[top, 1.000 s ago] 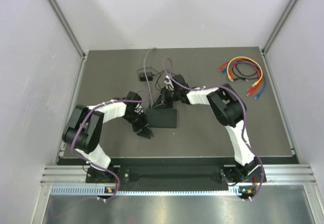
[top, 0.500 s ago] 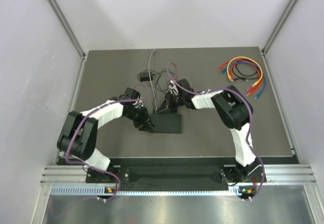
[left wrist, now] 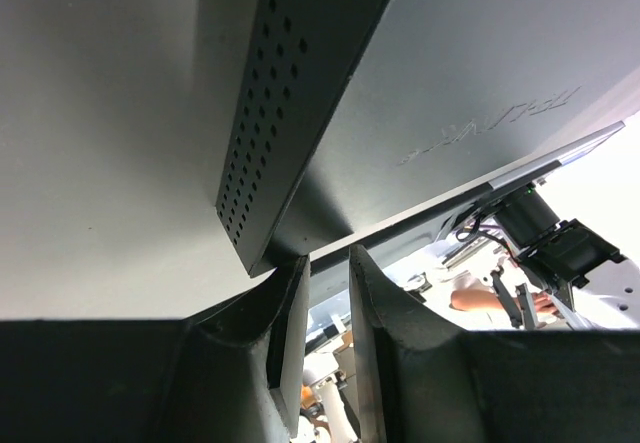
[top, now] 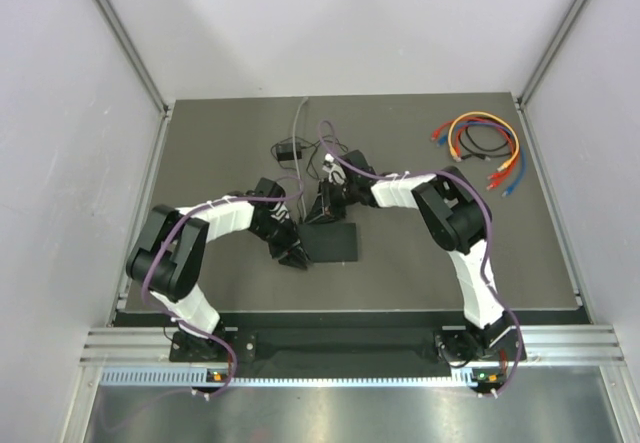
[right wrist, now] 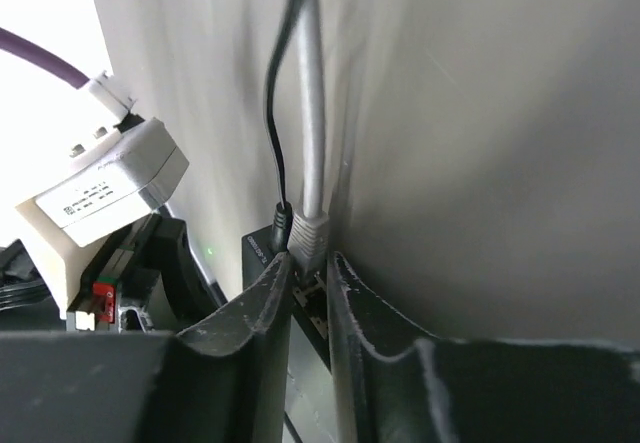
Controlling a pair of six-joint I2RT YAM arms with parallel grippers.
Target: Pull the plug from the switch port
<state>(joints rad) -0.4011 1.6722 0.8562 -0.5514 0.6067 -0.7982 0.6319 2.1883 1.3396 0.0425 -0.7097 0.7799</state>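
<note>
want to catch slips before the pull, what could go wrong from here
The right hand seems to pinch just the end of the grey plug, so it may slip off in the pull. The thin black cable runs right beside that plug and could get snagged. The left hand sits only at a corner of the switch, so the switch may drag along.

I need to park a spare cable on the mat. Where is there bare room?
Bare: the far-left corner of the mat, left of the adapter; the near strip in front of the switch; the right side, nearer than the coloured cables. Crowded: the centre, where the left fingers, the right fingers around the plug and cords meet.
</note>
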